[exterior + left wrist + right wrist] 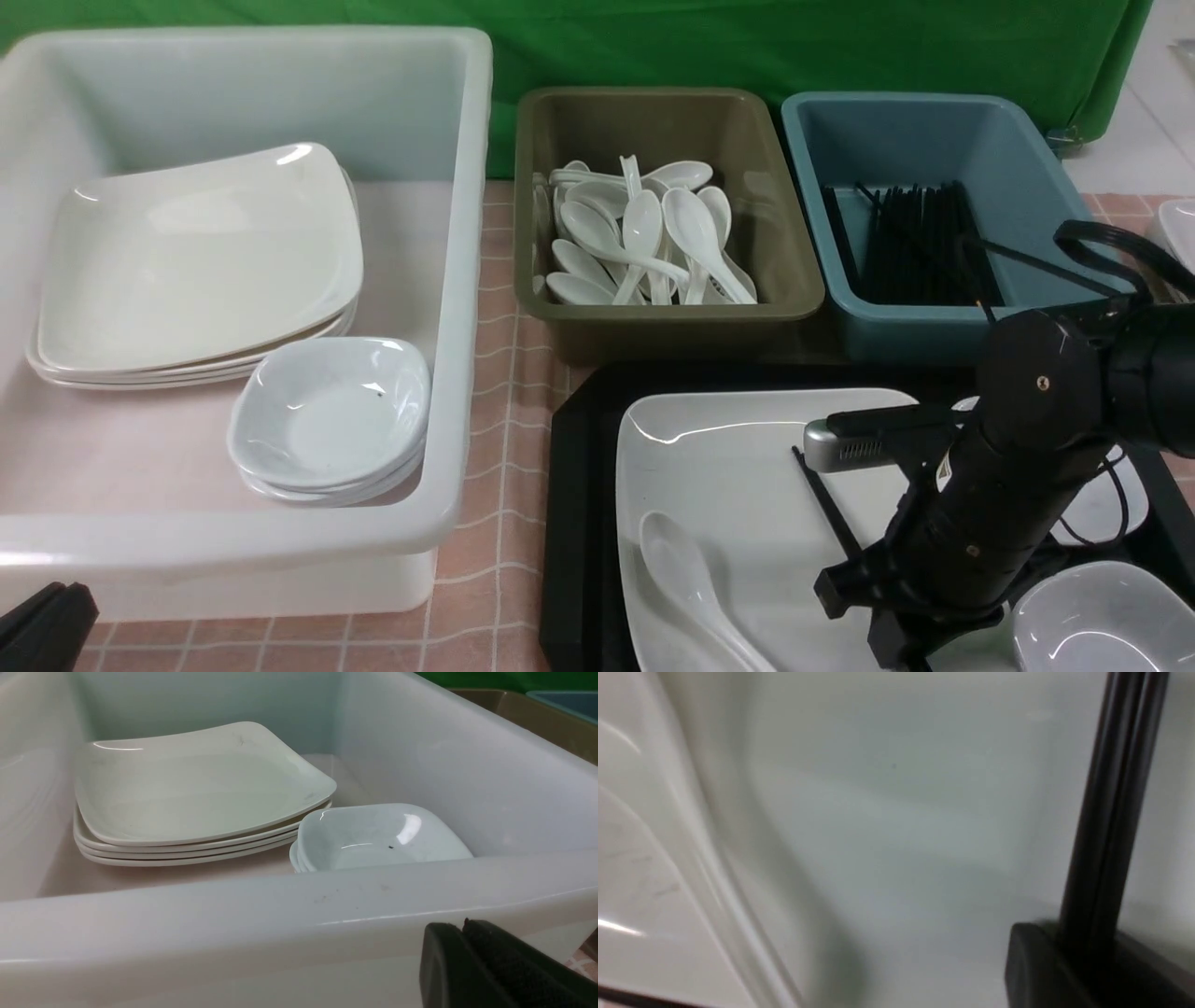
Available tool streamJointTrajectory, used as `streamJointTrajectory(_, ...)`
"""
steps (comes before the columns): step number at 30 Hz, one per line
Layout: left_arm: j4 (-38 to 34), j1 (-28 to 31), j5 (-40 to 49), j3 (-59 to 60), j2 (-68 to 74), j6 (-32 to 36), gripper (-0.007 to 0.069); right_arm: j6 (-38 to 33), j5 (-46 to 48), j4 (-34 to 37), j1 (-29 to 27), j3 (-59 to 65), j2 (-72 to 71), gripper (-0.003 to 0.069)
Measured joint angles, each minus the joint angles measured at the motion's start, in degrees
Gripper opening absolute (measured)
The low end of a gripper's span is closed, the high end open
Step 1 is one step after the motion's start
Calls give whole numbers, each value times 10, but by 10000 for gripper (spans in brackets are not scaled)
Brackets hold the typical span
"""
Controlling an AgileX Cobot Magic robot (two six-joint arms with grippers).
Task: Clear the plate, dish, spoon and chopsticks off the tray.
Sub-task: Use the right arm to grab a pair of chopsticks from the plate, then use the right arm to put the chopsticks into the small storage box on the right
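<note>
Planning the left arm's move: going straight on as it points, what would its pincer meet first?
The left pincer would likely hit the white tub first, on its near wall; depth is unclear.

**Obscured and cropped items**

Chopsticks (825, 499): mostly behind right arm (990, 523); smeared in wrist view. Right gripper (1090, 961): blurred, cropped, grip unreadable. Plate (738, 467), spoon (686, 579): near ends cut by bottom edge. Left gripper (42, 625): only a corner shows.

A green cloth backdrop (747, 47) behind a pink checked tablecloth (495, 560)
</note>
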Motion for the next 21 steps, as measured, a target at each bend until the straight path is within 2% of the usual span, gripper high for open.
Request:
streamJointTrajectory(8,0,0,0,0,0,0,21,-5,78,1,0,-40,-82,164)
streamJointTrajectory(13,0,0,0,0,0,0,21,-12,66,-18,-2,-76,-163,164)
streamJointTrajectory(14,0,0,0,0,0,0,21,-14,48,-26,-6,-85,-175,164)
streamJointTrajectory(19,0,0,0,0,0,0,21,-14,-158,-52,-55,-130,-187,164)
streamJointTrajectory(21,0,0,0,0,0,0,21,-11,-309,-57,-96,-138,-167,164)
